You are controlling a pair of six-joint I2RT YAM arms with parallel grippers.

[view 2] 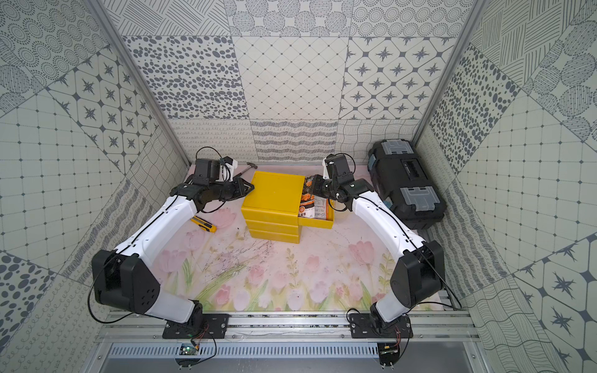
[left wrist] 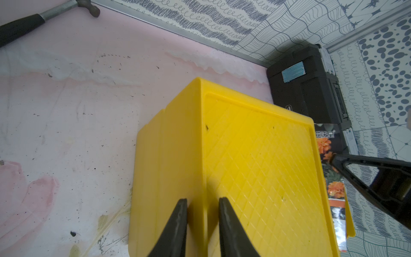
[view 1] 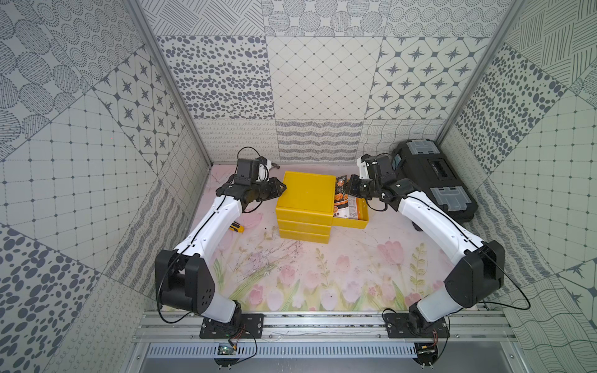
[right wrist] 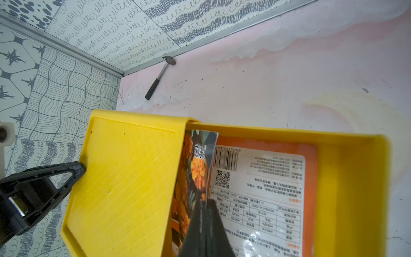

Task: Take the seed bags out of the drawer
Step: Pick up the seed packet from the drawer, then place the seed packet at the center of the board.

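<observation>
Right wrist view: right gripper (right wrist: 205, 203) is clenched, both fingers pressed together on the orange-flower seed bag (right wrist: 195, 164). The bag stands on edge inside the open drawer (right wrist: 289, 131), against the side nearest the yellow cabinet (right wrist: 124, 178). Its upper part stays below the cabinet top.

A second seed bag (right wrist: 260, 191) lies flat on the drawer floor with its white printed back up. Barcode and QR code show, with an orange border round the edge. Whether more bags lie under it, cannot tell.

Both top views: the drawer is the cabinet's top one, pulled out to the right. The two drawers below it are closed. The cabinet sits mid-table toward the far side, on the flower-print mat (view 1: 323, 274).

Left wrist view: left gripper (left wrist: 202, 200) has its fingers parted with a clear gap. They straddle the left upper edge of the cabinet, one finger over the top, one beside the left face. Nothing is clamped between them. From the right wrist camera its tip meets that edge of the top.

Other items:
- Hammer (right wrist: 159, 77) lies on the mat at the far left, head by the back wall.
- Yellow utility knife (view 2: 203, 224) lies left of the cabinet, beside the left arm.
- Black toolbox (view 1: 433, 181) sits in the far right corner, behind the right arm.
</observation>
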